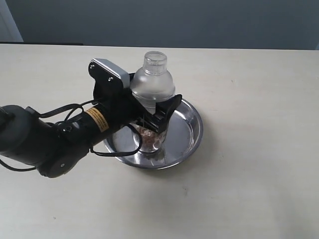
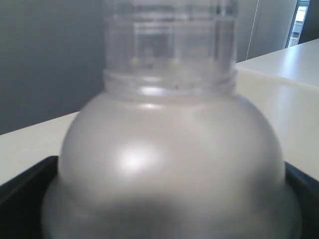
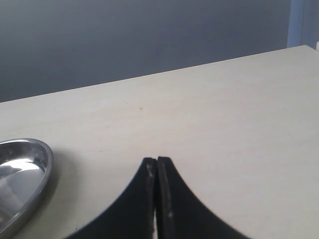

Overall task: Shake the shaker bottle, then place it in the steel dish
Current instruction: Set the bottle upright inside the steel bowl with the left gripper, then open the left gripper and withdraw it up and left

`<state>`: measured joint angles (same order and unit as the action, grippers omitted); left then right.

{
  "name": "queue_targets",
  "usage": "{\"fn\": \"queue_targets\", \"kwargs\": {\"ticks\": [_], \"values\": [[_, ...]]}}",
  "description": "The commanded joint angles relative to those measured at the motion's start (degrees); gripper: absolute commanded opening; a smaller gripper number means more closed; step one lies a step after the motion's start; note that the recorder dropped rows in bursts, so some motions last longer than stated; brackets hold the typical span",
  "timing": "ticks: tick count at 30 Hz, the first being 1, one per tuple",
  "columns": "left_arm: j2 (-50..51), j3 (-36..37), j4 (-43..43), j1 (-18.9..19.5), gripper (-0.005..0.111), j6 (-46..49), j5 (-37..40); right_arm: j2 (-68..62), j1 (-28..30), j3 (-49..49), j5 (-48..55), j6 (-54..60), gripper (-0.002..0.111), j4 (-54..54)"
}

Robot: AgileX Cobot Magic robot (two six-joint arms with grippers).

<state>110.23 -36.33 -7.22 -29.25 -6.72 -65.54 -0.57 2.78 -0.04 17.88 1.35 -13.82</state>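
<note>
The shaker bottle [image 1: 152,82] stands upright inside the steel dish [image 1: 192,132], with brown pellets [image 1: 148,137] low in its clear body. My left gripper [image 1: 159,113] reaches in from the left and is shut on the bottle below its domed shoulder. In the left wrist view the bottle's dome and cap [image 2: 169,149] fill the picture, and a black finger [image 2: 22,186] shows at each side. My right gripper [image 3: 157,162] is shut with nothing in it, hovering over bare table beside the dish's rim [image 3: 30,169]. It lies outside the exterior view.
The light tabletop [image 1: 249,74] stretches all round the dish. The left arm and its cable [image 1: 60,129] lie over the table left of the dish. A dark wall runs behind the table's far edge.
</note>
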Motion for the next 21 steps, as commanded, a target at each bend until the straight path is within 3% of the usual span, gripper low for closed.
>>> {"fn": "queue_targets", "kwargs": {"ticks": [1, 21], "values": [[-2.92, 1.32, 1.60, 0.06, 0.105, 0.44, 0.07, 0.28, -0.15, 0.04, -0.40, 0.12, -0.001, 0.20], [-11.37, 2.15, 2.67, 0.06, 0.105, 2.08, 1.17, 0.28, -0.15, 0.04, -0.40, 0.12, -0.001, 0.20]]}}
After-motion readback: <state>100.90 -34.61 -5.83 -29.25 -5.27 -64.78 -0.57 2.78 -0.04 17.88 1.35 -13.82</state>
